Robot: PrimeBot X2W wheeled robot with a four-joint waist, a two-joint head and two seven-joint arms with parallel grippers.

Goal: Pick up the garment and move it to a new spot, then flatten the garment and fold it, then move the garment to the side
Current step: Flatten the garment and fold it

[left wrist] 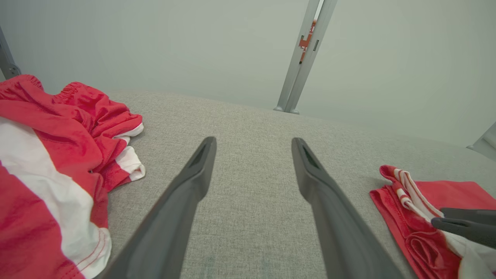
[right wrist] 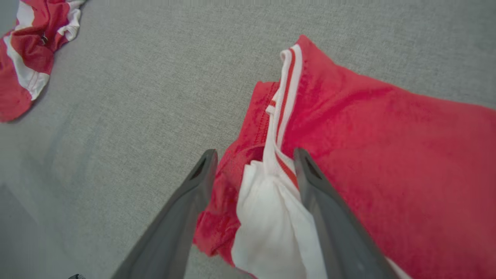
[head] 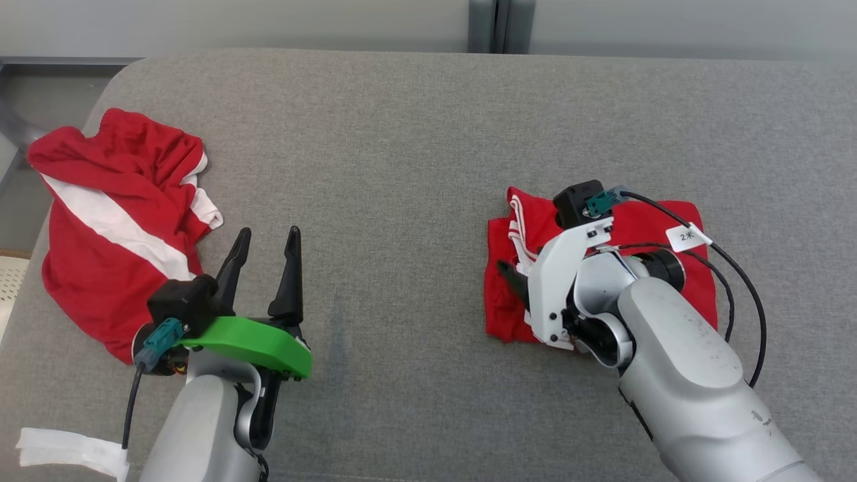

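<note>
A folded red garment [head: 503, 314] with white striped trim lies on the right of the grey cushion [head: 402, 167]. My right gripper [right wrist: 255, 152] is low over its left edge, open, with the white fold of the garment [right wrist: 387, 135] lying loose between its fingers. In the left wrist view the same garment [left wrist: 461, 190] sits at the right edge, with the right gripper's fingertips [left wrist: 445, 224] over it. My left gripper [head: 268, 231] hovers open and holds nothing, above bare cushion, fingers pointing away [left wrist: 254, 140].
A second red garment with a white stripe [head: 120, 167] [left wrist: 58, 128] lies crumpled at the cushion's left edge, close beside my left gripper. A white cloth strip [head: 67, 452] rests at the near left corner. A grey wall with a metal post [left wrist: 302, 58] stands behind the cushion.
</note>
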